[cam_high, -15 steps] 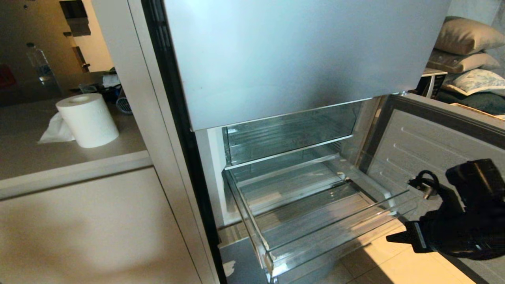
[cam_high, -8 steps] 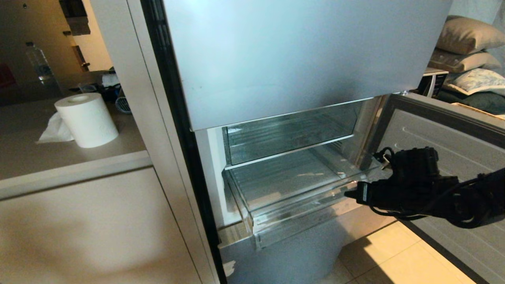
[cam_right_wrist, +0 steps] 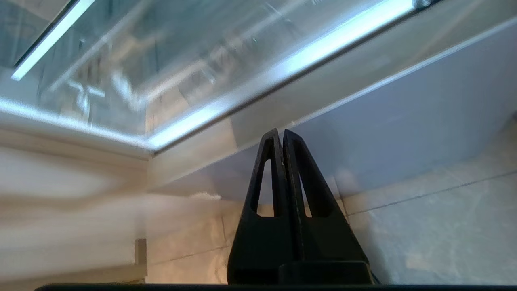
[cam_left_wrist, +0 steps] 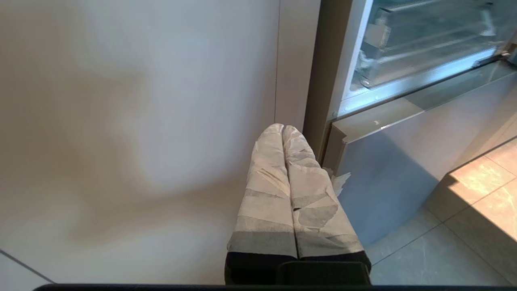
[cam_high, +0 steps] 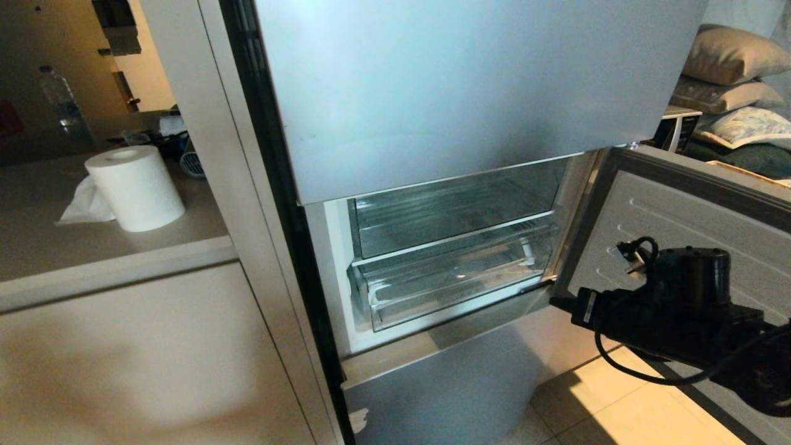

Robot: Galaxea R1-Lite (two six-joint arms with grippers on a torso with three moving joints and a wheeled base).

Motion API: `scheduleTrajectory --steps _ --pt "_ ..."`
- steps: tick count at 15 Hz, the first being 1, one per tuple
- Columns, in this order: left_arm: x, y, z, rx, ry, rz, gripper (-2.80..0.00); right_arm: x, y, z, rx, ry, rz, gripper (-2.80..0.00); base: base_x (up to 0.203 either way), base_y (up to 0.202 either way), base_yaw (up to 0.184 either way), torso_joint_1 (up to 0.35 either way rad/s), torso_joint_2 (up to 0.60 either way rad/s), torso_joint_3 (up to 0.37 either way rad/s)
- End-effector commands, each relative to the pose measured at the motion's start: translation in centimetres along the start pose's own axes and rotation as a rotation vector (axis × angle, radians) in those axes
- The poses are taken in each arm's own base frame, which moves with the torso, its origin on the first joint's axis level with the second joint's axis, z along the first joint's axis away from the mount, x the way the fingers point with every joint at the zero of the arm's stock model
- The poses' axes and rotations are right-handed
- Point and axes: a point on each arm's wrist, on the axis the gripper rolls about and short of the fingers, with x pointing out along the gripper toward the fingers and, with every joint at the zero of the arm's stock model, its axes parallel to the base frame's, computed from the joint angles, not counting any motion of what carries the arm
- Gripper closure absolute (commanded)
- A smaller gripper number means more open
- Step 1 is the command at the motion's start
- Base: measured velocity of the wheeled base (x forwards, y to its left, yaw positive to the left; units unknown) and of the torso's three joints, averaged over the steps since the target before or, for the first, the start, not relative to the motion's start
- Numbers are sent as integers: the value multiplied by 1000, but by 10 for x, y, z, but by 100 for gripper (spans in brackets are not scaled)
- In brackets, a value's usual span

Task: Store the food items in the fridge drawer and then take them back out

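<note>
The fridge drawer (cam_high: 451,290), shallow and clear with a clear front edge, sits pushed into the fridge under a taller clear drawer (cam_high: 457,207). It also shows in the left wrist view (cam_left_wrist: 424,52) and the right wrist view (cam_right_wrist: 169,76). No food items show in any view. My right gripper (cam_high: 554,303) is shut and empty, level, just off the right end of the drawer's front; its black fingers are pressed together (cam_right_wrist: 281,131). The left gripper (cam_left_wrist: 282,127), wrapped in pale tape, is shut and parked low beside the cabinet, left of the fridge.
The open fridge door (cam_high: 680,210) stands right behind my right arm. A silver upper door (cam_high: 463,86) and a lower silver panel (cam_high: 445,377) frame the opening. A counter (cam_high: 93,247) on the left holds a paper roll (cam_high: 136,188). Tiled floor (cam_high: 618,408) lies below.
The fridge drawer has slid from fully pulled out to shut inside the fridge. My right gripper travelled in with it toward the fridge and rose slightly, staying shut.
</note>
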Motion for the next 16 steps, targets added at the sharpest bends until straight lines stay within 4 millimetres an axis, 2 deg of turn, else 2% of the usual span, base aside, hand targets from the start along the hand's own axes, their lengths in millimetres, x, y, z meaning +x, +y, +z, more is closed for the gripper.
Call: scheduleTrajectory --steps 1,4,7,9,12,16 --pt "0 0 0 0 2 1 0 -32 8 -5 -33 -25 18 0 0 0 0 0 0 0" --pt "0 0 0 0 2 1 0 -72 15 -15 -92 -63 35 0 0 0 0 0 0 0" --pt "0 0 0 1 2 1 0 -124 25 -22 -138 -181 44 0 0 0 0 0 0 0" --pt "0 0 0 0 2 1 0 -158 27 -33 -189 -263 -21 0 0 0 0 0 0 0" --pt "0 0 0 0 2 1 0 -205 27 -55 -264 -336 -99 0 0 0 0 0 0 0" --pt "0 0 0 0 2 1 0 -248 16 -95 -304 -365 -189 0 0 0 0 0 0 0"
